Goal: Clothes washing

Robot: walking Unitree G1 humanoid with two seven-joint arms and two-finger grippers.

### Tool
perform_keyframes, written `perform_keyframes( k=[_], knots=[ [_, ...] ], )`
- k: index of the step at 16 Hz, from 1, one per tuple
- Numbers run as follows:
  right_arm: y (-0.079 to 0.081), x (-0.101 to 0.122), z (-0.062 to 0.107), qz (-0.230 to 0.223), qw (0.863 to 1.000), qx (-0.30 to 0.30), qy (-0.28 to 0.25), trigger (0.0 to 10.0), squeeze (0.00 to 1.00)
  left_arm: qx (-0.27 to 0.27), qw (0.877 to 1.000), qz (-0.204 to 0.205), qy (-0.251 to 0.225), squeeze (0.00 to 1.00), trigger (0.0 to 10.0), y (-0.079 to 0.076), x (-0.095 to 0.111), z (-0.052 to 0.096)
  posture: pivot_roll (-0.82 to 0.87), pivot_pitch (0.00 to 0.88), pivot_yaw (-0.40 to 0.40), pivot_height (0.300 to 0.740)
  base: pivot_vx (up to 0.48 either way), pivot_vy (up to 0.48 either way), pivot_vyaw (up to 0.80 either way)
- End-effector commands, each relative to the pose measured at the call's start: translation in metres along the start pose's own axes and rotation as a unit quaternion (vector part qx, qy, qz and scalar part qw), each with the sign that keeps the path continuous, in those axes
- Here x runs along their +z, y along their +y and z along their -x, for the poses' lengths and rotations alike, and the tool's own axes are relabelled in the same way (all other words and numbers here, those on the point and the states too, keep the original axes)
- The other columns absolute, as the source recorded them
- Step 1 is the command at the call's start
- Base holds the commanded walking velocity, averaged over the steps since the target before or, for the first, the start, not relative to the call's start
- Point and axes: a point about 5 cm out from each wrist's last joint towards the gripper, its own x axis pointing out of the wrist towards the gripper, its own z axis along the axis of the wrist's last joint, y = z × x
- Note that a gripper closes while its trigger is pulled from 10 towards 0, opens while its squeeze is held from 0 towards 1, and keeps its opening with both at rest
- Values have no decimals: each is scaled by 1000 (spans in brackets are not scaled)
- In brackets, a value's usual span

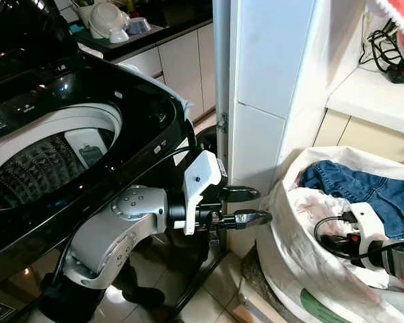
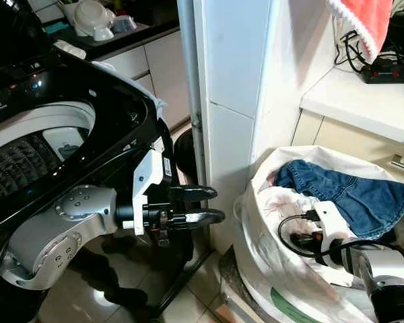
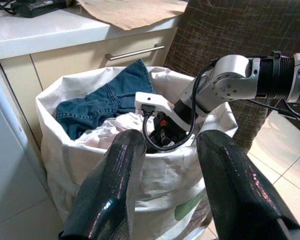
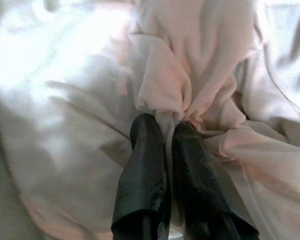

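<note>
Top-loading washing machine (image 1: 87,128): black body, lid raised, ribbed drum open, at 9 to 10 o'clock in the head views. White laundry bag (image 1: 289,269): upright on a brown chair at 4 o'clock, mouth open. Contents: blue denim garment (image 1: 370,188) lying uppermost toward the rear; pale pink fabric (image 4: 190,100), crumpled, in front of it.

glossy tiled floor (image 1: 209,296); white cabinets (image 1: 182,67); white counter (image 2: 363,101)
</note>
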Motion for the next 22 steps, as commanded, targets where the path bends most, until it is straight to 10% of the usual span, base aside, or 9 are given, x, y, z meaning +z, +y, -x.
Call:
perform_keyframes(
  k=[1, 4, 8, 12, 13, 19, 21, 22],
  knots=[
    [4, 6, 4, -6, 999, 30, -20, 0, 0, 2, 1000, -4, 3, 0, 10000, 0, 3, 1, -90, 0, 120, 740, 0, 0, 0],
    [6, 21, 20, -35, 994, 73, -70, 0, 0, 6, 1000, -4, 1, 0, 10000, 1, 3, 2, -87, 0, 117, 740, 0, 0, 0],
    [-5, 72, 93, -6, 966, 121, -229, 0, 0, 16, 1000, -10, -9, 0, 10000, 4, 7, 5, -97, 0, 124, 740, 0, 0, 0],
    [26, 132, 155, 9, 879, 248, -406, 0, 0, 62, 995, -19, -80, 0, 10000, 14, 29, -6, -112, 0, 126, 740, 0, 0, 0],
    [38, 142, 161, 13, 861, 278, -427, 0, 0, 83, 990, -18, -113, 988, 10000, 19, 38, -9, -115, 0, 125, 740, 0, 0, 0],
    [103, 185, 176, 10, 773, 416, -478, 0, 0, 122, 968, -45, -216, 1000, 10000, 27, 70, -19, -111, 0, 108, 740, 0, 0, 0],
    [124, 191, 171, 12, 770, 441, -461, 0, 0, 154, 961, -65, -221, 1000, 10000, 31, 72, -24, -109, 0, 104, 740, 0, 0, 0],
    [143, 193, 167, 15, 765, 465, -446, 0, 0, 158, 960, -64, -221, 341, 10000, 32, 71, -31, -108, 0, 102, 740, 0, 0, 0]
  ],
)
